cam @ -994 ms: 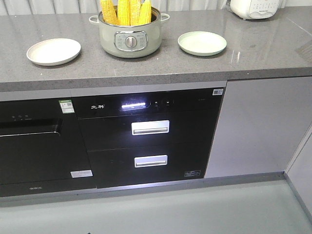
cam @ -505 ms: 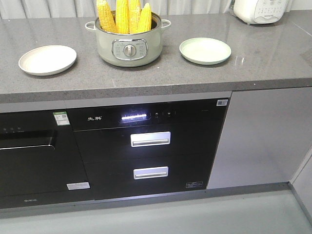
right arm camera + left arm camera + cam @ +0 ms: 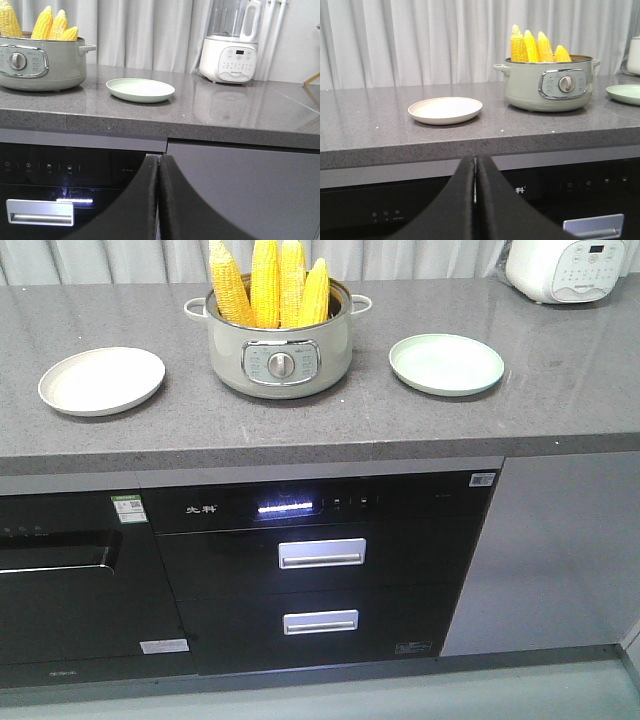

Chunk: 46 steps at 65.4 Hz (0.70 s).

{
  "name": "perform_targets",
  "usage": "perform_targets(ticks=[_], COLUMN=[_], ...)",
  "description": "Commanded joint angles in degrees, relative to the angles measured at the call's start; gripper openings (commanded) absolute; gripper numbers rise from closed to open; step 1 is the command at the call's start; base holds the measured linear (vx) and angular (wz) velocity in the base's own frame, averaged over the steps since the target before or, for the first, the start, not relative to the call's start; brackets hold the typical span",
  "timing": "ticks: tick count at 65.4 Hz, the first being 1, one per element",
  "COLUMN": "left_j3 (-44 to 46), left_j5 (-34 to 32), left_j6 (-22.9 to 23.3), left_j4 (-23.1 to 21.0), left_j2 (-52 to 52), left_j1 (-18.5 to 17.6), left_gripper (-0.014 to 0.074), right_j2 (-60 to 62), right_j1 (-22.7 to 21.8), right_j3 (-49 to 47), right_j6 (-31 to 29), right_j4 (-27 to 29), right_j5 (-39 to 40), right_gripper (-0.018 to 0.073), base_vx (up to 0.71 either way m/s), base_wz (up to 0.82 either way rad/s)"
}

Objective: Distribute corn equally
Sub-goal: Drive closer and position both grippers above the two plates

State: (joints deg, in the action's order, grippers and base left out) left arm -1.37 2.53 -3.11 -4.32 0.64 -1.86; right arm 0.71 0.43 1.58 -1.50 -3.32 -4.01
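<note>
Shifted rightward in the front view, the corn stands upright in the pot, up-right of the left hand and up-left of the right hand. Both hands are pressed together.

Low in frame, right claw with both dark fingers pressed together, nothing between them. On the grey table: pale green pot at left, corn standing upright in it; green plate just beside; white blender well apart, by the curtain.
</note>
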Motion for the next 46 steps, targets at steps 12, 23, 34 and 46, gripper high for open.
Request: perform_targets(ticks=[12,23,34,46], left_j3=[-0.7,-0.7,-0.7,-0.7], left_j5=[-4.5,-4.5,-4.5,-4.5], left_j6=[0.5,0.5,0.5,0.5], left_j4=[-0.6,-0.6,-0.6,-0.6], left_j2=[0.9,0.9,0.9,0.9], left_j1=[0.1,0.1,0.1,0.1], left_gripper=[-0.0006,-0.0006,-0.0006,-0.0006], right_j2=[-0.1,-0.1,-0.1,-0.1], right_j1=[0.0,0.0,0.0,0.0], right_j3=[0.6,0.6,0.6,0.6], right_j6=[0.1,0.1,0.1,0.1], right_j4=[-0.1,-0.1,-0.1,-0.1], right_j5=[4.3,4.3,4.3,4.3], right_gripper=[-0.0004,-0.0004,-0.0004,-0.0004], base_vx=[0.11,0.1,0.09,0.1], base_wz=[0.05,0.04,0.04,0.02])
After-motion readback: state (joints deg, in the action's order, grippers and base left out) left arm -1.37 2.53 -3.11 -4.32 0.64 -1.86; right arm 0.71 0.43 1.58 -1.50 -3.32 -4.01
